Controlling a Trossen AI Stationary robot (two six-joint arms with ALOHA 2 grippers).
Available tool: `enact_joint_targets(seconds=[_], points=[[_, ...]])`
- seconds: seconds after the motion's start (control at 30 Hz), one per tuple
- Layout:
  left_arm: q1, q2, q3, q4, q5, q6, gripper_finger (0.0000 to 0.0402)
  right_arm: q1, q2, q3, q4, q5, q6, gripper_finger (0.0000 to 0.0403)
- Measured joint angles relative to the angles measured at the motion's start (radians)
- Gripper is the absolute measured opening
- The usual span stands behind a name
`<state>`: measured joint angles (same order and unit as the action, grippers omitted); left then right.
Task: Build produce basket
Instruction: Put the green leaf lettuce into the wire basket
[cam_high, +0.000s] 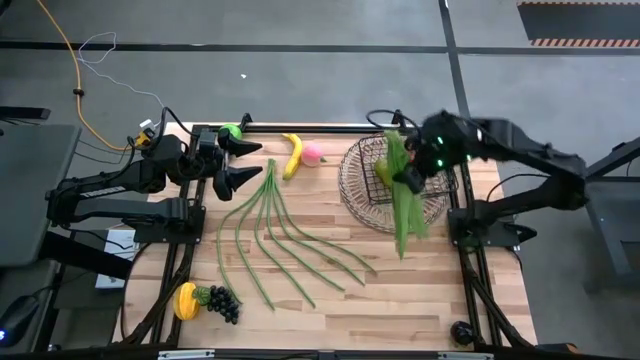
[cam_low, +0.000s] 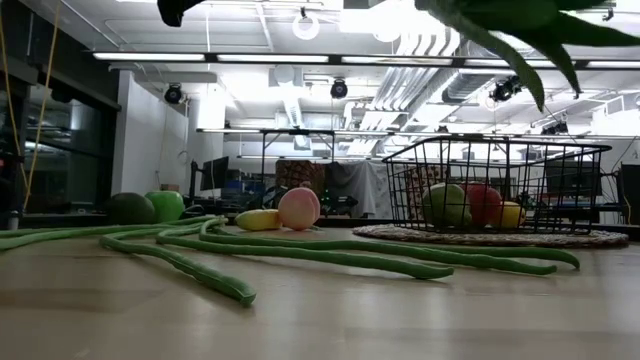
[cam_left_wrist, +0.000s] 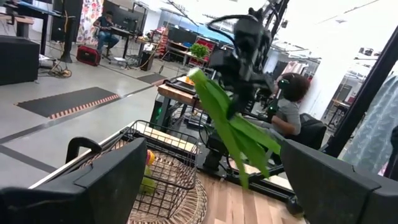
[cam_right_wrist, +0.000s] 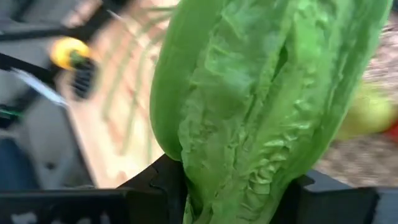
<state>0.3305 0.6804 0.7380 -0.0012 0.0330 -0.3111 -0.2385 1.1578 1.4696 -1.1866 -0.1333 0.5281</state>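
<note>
A: From above, what does the produce look like?
B: Long leafy greens (cam_high: 402, 190) hang over the wire basket (cam_high: 358, 185), clamped in the right gripper (cam_high: 412, 178). Green beans (cam_high: 275, 235) fan across the table; the left gripper (cam_high: 243, 165) waits by them, jaws wide apart.

A: At table height?
B: Fruit sits inside the basket (cam_low: 495, 190); a peach (cam_low: 298, 208) lies beyond the beans (cam_low: 300, 250).

A: The right wrist?
B: Crinkled leaves (cam_right_wrist: 261, 106) are pinched between its dark fingers (cam_right_wrist: 155, 180).

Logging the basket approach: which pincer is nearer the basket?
Right. The right pincer hangs over the basket, shut on the leafy greens. The left pincer is open, across the table by the long green beans.
</note>
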Motion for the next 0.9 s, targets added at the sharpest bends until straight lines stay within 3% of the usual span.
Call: enact_joint_targets(seconds=[0.27,0.43,0.5,0.7,0.9], points=[[0.0,0.0,0.0,0.0,0.0,0.0,0.0355,-0.142,0.324,0.421,-0.361,-0.015,-0.292,0.0145],[0.0,0.0,0.0,0.0,0.0,0.0,0.0355,-0.175,0.478,0.568,-0.377,0.018,-0.397,0.0145],[0.0,0.0,0.0,-0.001,-0.002,0.0,0.0355,-0.181,0.533,0.62,-0.371,0.072,-0.431,0.0145],[0.0,0.0,0.0,-0.001,-0.019,0.0,0.0355,-0.169,0.664,0.73,-0.381,0.384,-0.603,0.0145],[0.0,0.0,0.0,-0.002,-0.019,0.0,0.0355,-0.13,0.681,0.708,-0.383,0.452,-0.74,0.0145]])
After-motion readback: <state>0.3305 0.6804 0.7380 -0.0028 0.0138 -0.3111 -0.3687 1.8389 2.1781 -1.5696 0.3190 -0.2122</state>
